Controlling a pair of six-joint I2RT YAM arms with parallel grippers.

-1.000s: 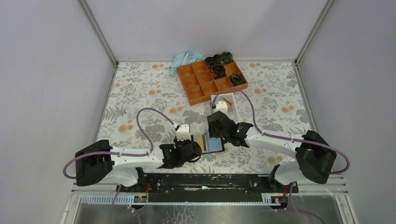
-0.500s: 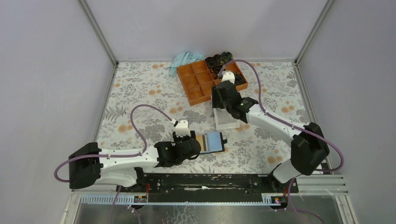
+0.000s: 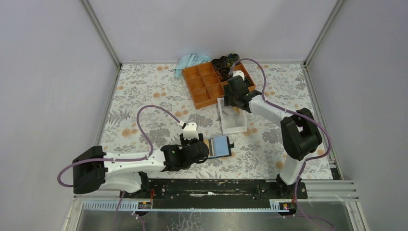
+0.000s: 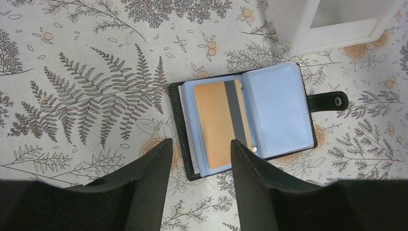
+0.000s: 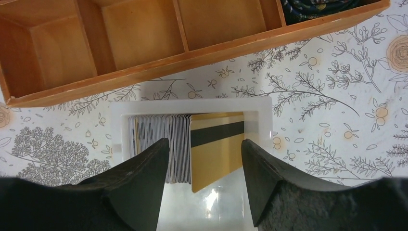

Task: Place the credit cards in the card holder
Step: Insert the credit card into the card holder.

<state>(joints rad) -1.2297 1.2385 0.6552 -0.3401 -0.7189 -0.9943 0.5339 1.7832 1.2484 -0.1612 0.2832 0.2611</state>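
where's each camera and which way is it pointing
Top external: above, behind the arm bases, looking down on the floral table; both arms show.
Left wrist: down on the open black folding wallet with one yellow-orange plastic card; its two dark fingers show.
Right wrist: down into the white open-topped box of cards; its fingers show.
Shared: all see that box.

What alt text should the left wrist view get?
An open black card holder lies on a floral tablecloth with one orange credit card, dark stripe showing, in its left sleeve; the right sleeve looks empty and the snap tab points right. The left end effector hangs open at its near edge, and a white box corner shows top right.
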